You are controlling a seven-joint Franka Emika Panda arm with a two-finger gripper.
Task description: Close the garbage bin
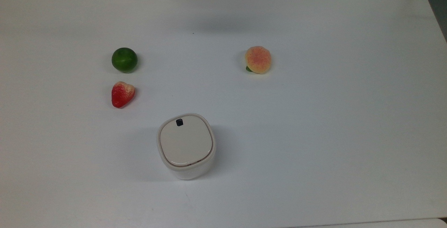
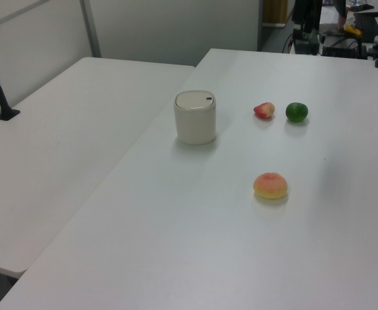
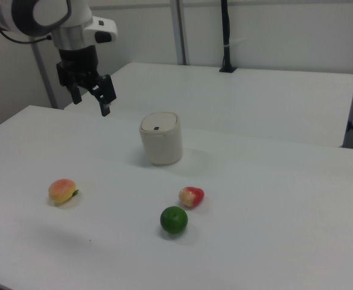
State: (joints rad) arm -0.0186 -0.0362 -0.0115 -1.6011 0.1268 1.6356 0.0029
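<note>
In the top view, the garbage bin (image 1: 186,146) stands on the tabletop (image 1: 331,116) nearest its bottom edge. The strawberry (image 1: 122,94) lies up and to the top view's left of it, the lime (image 1: 124,59) just beyond. The peach (image 1: 258,59) sits well apart, toward the top view's right.

Robotics lab: white tables (image 2: 79,129), robot arm (image 3: 49,18), camera post (image 3: 225,36), equipment racks (image 2: 344,26).

Readable text: none — I found no words, brands or numbers.
Garbage bin (image 1: 186,146): unmarked.
My gripper (image 3: 92,96): bore no label I could read.
</note>
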